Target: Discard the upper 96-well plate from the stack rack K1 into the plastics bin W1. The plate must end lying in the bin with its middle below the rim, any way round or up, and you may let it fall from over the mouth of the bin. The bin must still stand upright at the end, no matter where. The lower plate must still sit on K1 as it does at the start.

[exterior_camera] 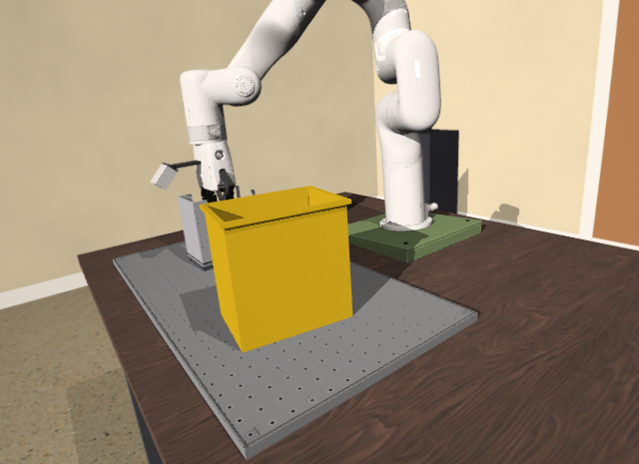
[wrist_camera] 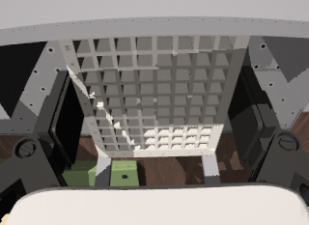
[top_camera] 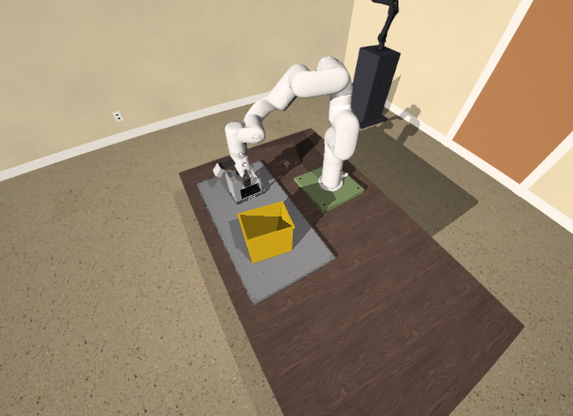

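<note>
- Done so far: the gripper [exterior_camera: 221, 191] is clamped on the upper 96-well plate [wrist_camera: 154, 26], held just above rack K1 [exterior_camera: 194, 227] — the lower plate [wrist_camera: 156, 99] sits in the rack below.
- Left: carry it over the yellow bin W1 [exterior_camera: 289, 273] (upright on the desk [exterior_camera: 515, 345]) and drop it — nothing is in the bin yet, as far as the mouth shows.

Yellow bin [exterior_camera: 289, 273], grey hole-dotted mat [exterior_camera: 310, 376], green base plate [exterior_camera: 453, 232]

Left of frame centre you see the yellow bin [top_camera: 268, 245] upright on the grey perforated plate [top_camera: 286, 273]; just above it, the tool [top_camera: 246, 181] grips a plate [top_camera: 250, 190] over the rack [top_camera: 229, 182].
</note>
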You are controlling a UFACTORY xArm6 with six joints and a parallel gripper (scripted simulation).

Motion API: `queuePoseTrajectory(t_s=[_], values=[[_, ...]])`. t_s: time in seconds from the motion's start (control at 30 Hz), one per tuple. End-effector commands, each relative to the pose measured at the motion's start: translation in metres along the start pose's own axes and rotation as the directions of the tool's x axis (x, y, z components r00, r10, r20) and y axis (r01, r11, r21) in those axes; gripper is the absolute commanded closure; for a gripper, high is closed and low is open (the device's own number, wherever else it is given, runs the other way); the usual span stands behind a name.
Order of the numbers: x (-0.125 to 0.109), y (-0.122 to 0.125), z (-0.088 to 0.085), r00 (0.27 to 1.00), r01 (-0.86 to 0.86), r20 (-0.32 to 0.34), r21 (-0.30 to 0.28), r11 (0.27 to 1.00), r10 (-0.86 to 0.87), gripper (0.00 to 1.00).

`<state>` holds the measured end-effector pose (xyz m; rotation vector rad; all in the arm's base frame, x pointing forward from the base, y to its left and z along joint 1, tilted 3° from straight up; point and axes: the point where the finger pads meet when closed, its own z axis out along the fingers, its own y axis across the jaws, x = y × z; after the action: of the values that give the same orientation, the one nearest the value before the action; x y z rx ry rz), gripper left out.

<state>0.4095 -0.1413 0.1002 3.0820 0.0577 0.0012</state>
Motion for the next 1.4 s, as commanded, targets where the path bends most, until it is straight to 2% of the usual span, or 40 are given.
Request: queuePoseTrajectory(t_s=[0.0, 1.37], values=[[0.001, 0.0, -0.008, 1.0, 0.0, -0.004, -0.001, 1.0, 0.0, 1.0], [0.001, 0.0, -0.067, 1.0, 0.0, -0.004, -0.001, 1.0, 0.0, 1.0]])
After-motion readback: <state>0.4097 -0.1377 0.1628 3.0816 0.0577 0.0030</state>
